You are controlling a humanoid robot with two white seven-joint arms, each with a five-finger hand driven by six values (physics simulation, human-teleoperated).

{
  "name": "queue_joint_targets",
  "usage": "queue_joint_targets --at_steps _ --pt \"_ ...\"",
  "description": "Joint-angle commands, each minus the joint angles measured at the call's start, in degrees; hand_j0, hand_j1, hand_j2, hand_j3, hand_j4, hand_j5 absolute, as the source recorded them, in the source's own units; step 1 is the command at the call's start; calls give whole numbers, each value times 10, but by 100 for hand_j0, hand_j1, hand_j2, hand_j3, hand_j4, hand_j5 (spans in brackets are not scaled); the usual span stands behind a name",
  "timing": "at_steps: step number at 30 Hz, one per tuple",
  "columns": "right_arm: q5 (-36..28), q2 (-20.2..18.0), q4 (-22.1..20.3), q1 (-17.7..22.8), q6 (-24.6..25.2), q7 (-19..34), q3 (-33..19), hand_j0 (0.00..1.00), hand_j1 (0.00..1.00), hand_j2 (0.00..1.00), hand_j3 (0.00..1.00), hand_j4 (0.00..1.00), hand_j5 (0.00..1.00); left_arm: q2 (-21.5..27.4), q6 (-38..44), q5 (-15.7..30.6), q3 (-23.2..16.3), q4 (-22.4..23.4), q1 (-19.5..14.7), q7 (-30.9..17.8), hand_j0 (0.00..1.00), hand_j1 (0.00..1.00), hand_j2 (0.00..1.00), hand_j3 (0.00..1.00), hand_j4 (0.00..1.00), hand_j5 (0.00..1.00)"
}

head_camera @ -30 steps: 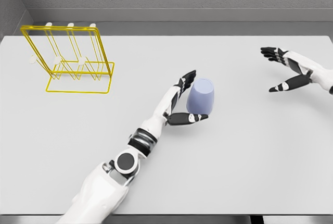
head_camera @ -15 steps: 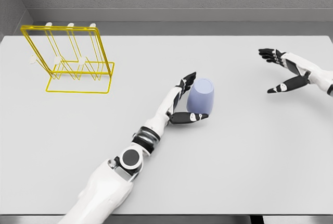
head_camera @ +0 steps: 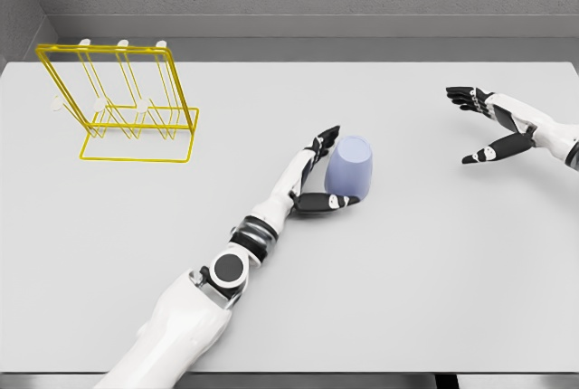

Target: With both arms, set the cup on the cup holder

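A pale blue cup (head_camera: 349, 168) stands upside down on the grey table (head_camera: 434, 253), near the middle. My left hand (head_camera: 326, 170) is against its left side, with the fingers (head_camera: 321, 140) along the far side and the thumb (head_camera: 327, 202) under the near side; the hand is open and not closed on the cup. The yellow wire cup holder (head_camera: 122, 104) with white pegs stands at the far left of the table. My right hand (head_camera: 481, 125) hovers open at the far right, palm facing left, well apart from the cup.
A grey wall runs behind the table's far edge (head_camera: 289, 61). The near edge (head_camera: 362, 373) lies along the bottom of the view. Nothing else stands between the cup and the holder.
The cup has not moved. My left forearm has shifted slightly forward while the hand stays at the cup. The right hand has drifted a little to the left.
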Motion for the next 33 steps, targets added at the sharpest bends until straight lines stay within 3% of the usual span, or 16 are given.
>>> queue_joint_targets --at_steps 1,33 --pt "-4 0 -1 0 1 0 1 100 100 100 100 100 100 0 0 -7 0 4 0 0 100 100 100 100 100 100" --pt "-4 12 16 -8 1 0 15 100 100 100 100 100 100 0 -1 -28 -1 4 -6 -26 100 100 100 100 100 100"
